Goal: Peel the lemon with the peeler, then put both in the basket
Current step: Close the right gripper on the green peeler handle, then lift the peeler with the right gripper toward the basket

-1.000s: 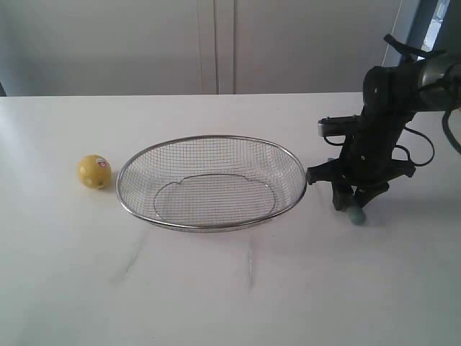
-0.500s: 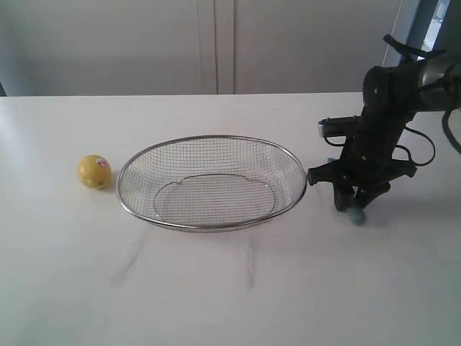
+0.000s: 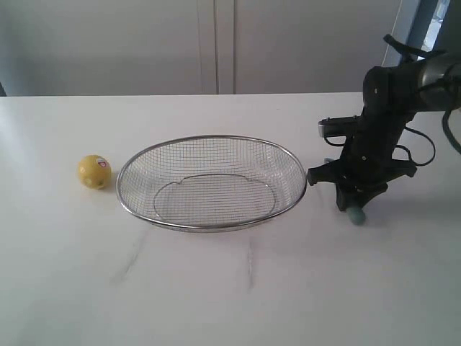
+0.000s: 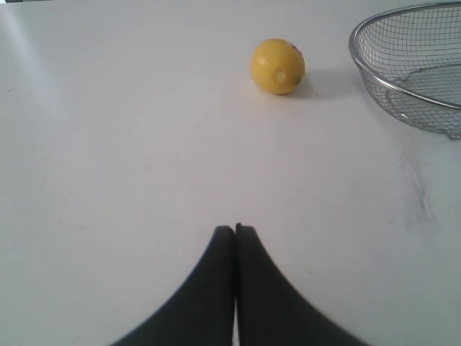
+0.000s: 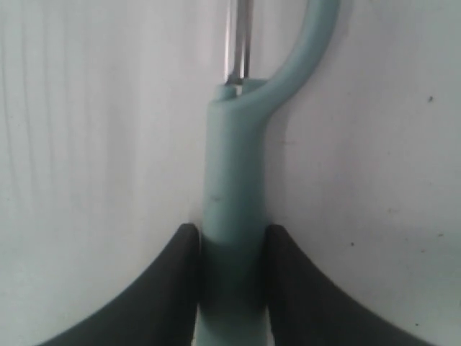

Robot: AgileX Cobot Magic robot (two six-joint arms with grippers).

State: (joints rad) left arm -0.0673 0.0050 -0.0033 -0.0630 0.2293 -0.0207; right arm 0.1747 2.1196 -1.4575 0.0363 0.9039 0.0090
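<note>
The peeler [image 5: 232,166] lies flat on the surface [image 5: 86,144] with its teal handle between the fingers of your right hand [image 5: 230,245]. Those fingers have drawn in from their wider spread of a second ago and now touch the handle on both sides. The pinch looks made, but nothing is lifted yet. The blade head points away from that hand. Your left hand [image 4: 235,234] is pressed together and empty, and the lemon [image 4: 277,66] sits well ahead of it, near the basket [image 3: 212,136]. Treat the grasp as nearly done; peeling has not begun.
</note>
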